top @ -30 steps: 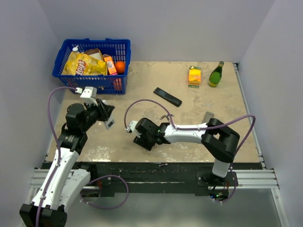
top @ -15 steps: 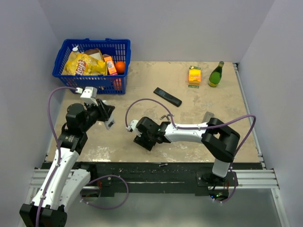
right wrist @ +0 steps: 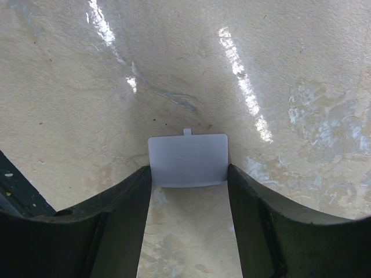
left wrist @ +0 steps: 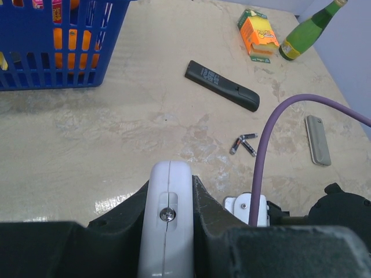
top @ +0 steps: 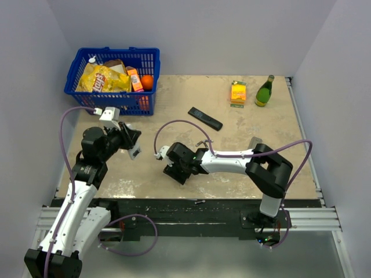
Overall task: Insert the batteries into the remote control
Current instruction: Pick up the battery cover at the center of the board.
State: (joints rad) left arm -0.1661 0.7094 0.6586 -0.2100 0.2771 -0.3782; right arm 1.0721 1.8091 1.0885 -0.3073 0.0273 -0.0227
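Left gripper (top: 131,143) is clamped tight on the white remote (left wrist: 167,231), fingers hugging both flanks, and it holds it up off the table (left wrist: 116,133). That reads as a steadying grip, so the other arm gets a fixed target. The left arm is reared up with its elbow bent and its wrist aimed across the middle of the table. Over to the right gripper (right wrist: 189,174): it is down at the surface with a pale cover (right wrist: 188,159) wedged between its fingertips. Both side edges touch the fingers and the little tab points away. The plate looks flat on the table or just above it; which of the two I can't tell. That looks like the battery door, parked near the front edge, clear of the work. The right arm is stretched low and long toward the left, forearm nearly level and wrist tipped down. The batteries (left wrist: 243,144) lie in a small cluster on the bare table beyond the right wrist, short of the black remote (left wrist: 221,86) and well apart from either gripper. None is loaded that I can see. The next job is probably to let go of the cover and go fetch one. They are tiny and round, so expect them to roll away under a sloppy pinch.
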